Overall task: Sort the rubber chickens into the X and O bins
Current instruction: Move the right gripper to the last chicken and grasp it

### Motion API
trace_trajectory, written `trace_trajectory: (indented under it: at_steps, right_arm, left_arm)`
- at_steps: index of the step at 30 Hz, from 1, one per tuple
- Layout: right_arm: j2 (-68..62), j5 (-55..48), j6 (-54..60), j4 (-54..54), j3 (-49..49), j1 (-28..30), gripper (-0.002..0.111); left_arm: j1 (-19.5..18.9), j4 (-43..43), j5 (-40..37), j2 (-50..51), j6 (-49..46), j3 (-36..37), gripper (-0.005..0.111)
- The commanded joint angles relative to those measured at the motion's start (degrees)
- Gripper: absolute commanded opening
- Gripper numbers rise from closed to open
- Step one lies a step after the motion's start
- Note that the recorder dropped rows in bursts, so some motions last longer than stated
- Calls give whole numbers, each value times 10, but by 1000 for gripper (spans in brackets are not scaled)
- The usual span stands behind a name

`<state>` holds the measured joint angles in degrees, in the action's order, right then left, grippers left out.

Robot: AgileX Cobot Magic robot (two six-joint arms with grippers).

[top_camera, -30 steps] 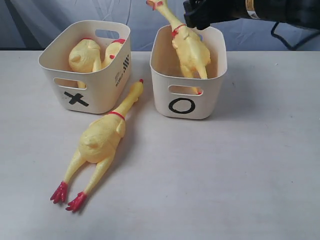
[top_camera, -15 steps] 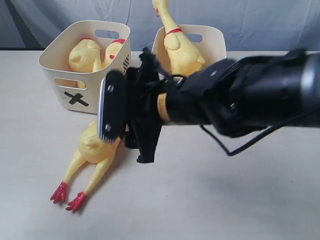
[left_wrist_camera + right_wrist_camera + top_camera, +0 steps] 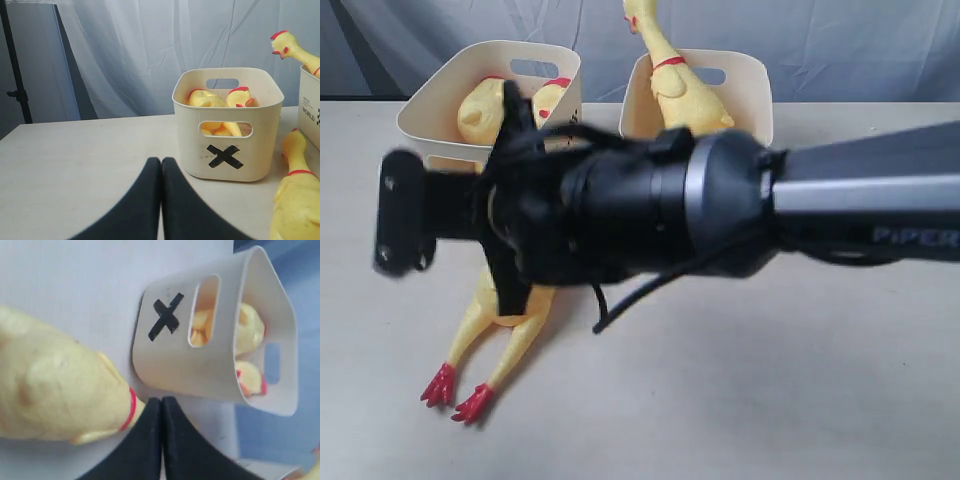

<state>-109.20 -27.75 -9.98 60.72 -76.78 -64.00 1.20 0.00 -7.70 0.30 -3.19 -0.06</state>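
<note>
While two rubber chickens (image 3: 205,98) already sit in the X bin (image 3: 192,155) and a third chicken (image 3: 680,95) stands head-up in the O bin (image 3: 745,80), the fourth chicken (image 3: 470,322) lies on the table (image 3: 770,400) in front of the bins, the only one not yet sorted. Its long axis runs from the red feet (image 3: 440,385) at the near side to the head, which points at the gap between the bins, just beside the O bin's wall. The right arm (image 3: 720,210) reaches across the middle and hides most of it in the exterior view. The right gripper (image 3: 161,405) has its two fingers (image 3: 147,445) pressed together with nothing between them, their tips just beside the red neck ring (image 3: 131,407) on the head side of the body; the thin neck seems to pass under them, but the wrist view is too close to be sure. The left gripper (image 3: 161,167) is also closed and empty, well above the table before the X bin, the chicken well off to its side. The right gripper is thus the nearer one, and I judge it must first open and set its fingers across the neck, at a right angle to the long axis, before any lift
</note>
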Motion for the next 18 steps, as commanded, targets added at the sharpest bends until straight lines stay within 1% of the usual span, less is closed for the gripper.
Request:
trace_trajectory:
  at_steps: [1,3,4,5,6,7,8,9,10,11,12,13,14,15,16,17,18]
  right_arm:
    - [26,-224,27,-431,-115,7,-1]
    - [26,-343,29,-519,-153,7,-1]
    - [26,-388,50,-563,-166,7,-1]
    - [26,-409,89,-597,-175,7,-1]
    - [26,-421,162,-642,-178,7,-1]
    - [26,-419,231,-691,-178,7,-1]
    - [26,-407,277,-722,-178,6,-1]
    - [24,-379,348,-748,-178,5,-1]
    - [17,-322,493,-743,-178,-3,-1]
    - [11,-288,540,-715,-178,-8,-1]
    - [-8,-235,580,-631,-178,-14,5]
    - [-20,-212,581,-581,-178,-14,13]
    - [-44,-187,579,-499,-178,-14,44]
    - [-58,-178,569,-461,-178,-11,65]
    - [-88,-166,486,-376,-178,-7,80]
    - [-99,-166,447,-325,-178,-7,75]
    - [-123,-163,412,-273,-178,-7,60]
  left_arm:
    - [0,-4,0,-3,0,1,0]
    - [0,-4,0,-3,0,1,0]
    - [0,-4,0,-3,0,1,0]
    - [0,-4,0,-3,0,1,0]
    - [0,-4,0,-3,0,1,0]
    - [0,-4,0,-3,0,1,0]
    - [0,-4,0,-3,0,1,0]
    - [0,-4,0,-3,0,1,0]
    - [0,-4,0,-3,0,1,0]
    - [0,-4,0,-3,0,1,0]
    - [0,-4,0,-3,0,1,0]
    - [0,-4,0,-3,0,1,0]
    - [0,-4,0,-3,0,1,0]
    - [0,-4,0,-3,0,1,0]
    - [0,-4,0,-3,0,1,0]
    - [0,-4,0,-3,0,1,0]
    - [0,-4,0,-3,0,1,0]
